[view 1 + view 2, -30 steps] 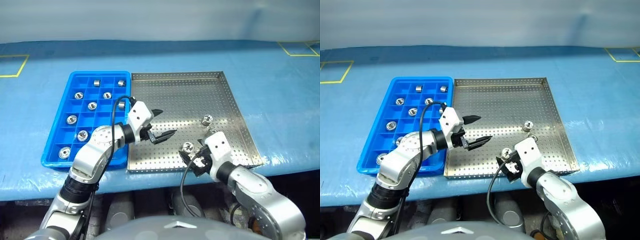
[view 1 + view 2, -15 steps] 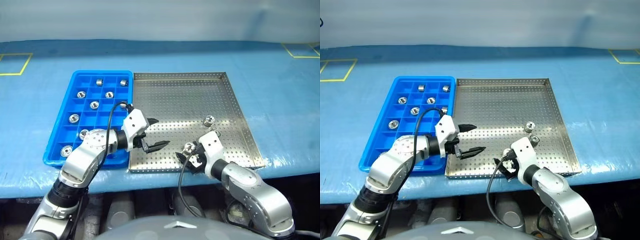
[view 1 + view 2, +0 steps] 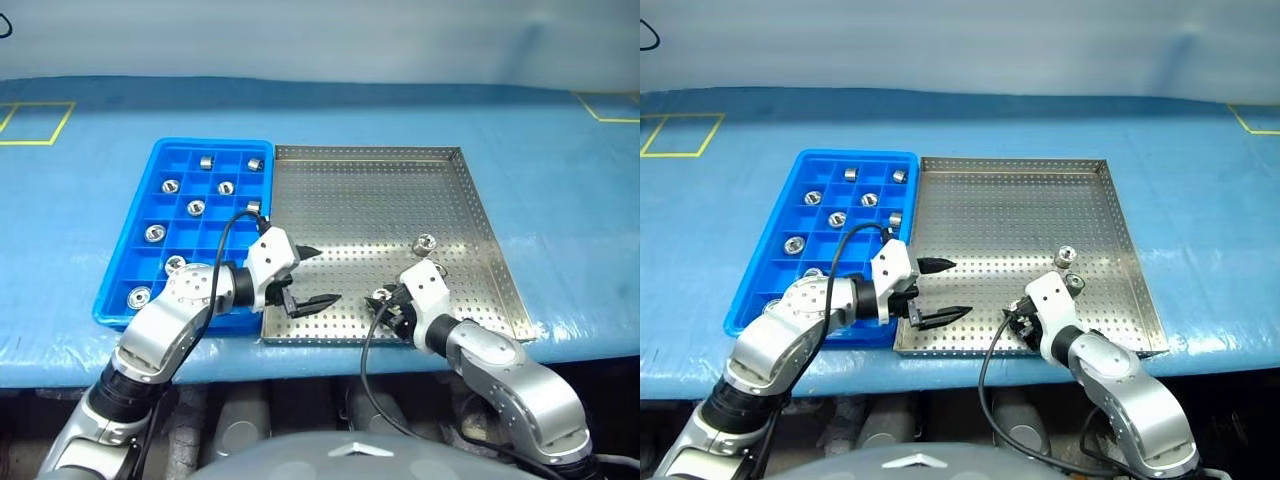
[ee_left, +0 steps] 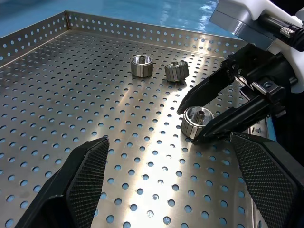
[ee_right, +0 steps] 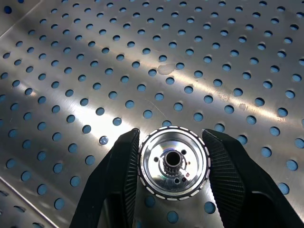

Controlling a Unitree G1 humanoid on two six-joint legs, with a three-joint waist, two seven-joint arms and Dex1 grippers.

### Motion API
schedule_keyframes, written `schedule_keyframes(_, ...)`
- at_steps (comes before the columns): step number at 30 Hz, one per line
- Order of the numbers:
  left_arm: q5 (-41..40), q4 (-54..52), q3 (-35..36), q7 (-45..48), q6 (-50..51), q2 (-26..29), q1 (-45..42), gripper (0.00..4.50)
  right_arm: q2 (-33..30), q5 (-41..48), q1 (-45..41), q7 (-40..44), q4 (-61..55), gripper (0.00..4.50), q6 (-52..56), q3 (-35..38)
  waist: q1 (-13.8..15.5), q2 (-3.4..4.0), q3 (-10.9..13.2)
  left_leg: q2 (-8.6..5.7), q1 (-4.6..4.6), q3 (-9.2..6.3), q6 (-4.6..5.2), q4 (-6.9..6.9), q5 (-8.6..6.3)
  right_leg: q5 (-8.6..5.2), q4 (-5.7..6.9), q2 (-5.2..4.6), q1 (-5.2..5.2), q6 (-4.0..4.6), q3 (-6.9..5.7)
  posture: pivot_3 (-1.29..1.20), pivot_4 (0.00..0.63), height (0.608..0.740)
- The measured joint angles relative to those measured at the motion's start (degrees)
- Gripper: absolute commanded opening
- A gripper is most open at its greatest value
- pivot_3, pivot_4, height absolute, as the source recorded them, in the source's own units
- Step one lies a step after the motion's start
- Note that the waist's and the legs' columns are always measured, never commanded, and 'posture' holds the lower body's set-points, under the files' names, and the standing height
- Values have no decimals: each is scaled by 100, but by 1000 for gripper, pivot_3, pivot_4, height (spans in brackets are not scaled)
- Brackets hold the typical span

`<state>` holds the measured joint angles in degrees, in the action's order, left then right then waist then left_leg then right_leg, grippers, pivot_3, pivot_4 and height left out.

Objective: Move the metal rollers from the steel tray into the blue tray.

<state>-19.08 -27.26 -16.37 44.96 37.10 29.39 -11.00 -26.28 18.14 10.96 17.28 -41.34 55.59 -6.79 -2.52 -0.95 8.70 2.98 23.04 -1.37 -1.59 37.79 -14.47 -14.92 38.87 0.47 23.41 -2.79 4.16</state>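
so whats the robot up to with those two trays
It is moving metal rollers from the steel tray into the blue tray. The right claw has its fingers on either side of one roller lying on the perforated floor near the front edge, not lifted yet. Two more rollers remain further back. The left claw hovers open over the steel tray's front left part, holding nothing. Several rollers already sit in blue tray cells.

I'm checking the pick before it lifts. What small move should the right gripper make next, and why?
Probably finish closing, then lift. The right gripper has a finger on each side of a metal roller that sits on the steel tray, close against the roller's rim, but I cannot tell if the grip is firm. The blue tray has free cells.
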Motion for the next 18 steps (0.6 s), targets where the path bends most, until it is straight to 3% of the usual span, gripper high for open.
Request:
schedule_keyframes(7,-15,-3,14,-11,-8,-34,3,4500,-247,-76,119,-23,-115,2271,-21,3,101,-2,-1,-1,6,1,5,0,-4,-5,-7,-4,-1,-1,-3,-26,150,740)
schedule_keyframes(13,-301,-181,325,-120,-8,-125,-20,4500,304,-78,-415,-194,-114,2271,-129,63,14,4,3,3,7,3,6,4,-3,-2,0,2,7,-4,2,-2,150,740)
schedule_keyframes(16,-413,-324,492,-191,11,-95,-11,4500,447,-75,-935,-232,-131,1699,-132,57,30,4,3,3,0,2,7,6,-3,-1,4,2,1,-5,0,18,150,740)
schedule_keyframes(18,-448,-431,601,-265,35,-53,40,4500,490,-81,-1185,-232,-126,1066,-133,32,47,4,3,2,1,2,7,4,-3,-1,3,2,1,-4,0,30,150,740)
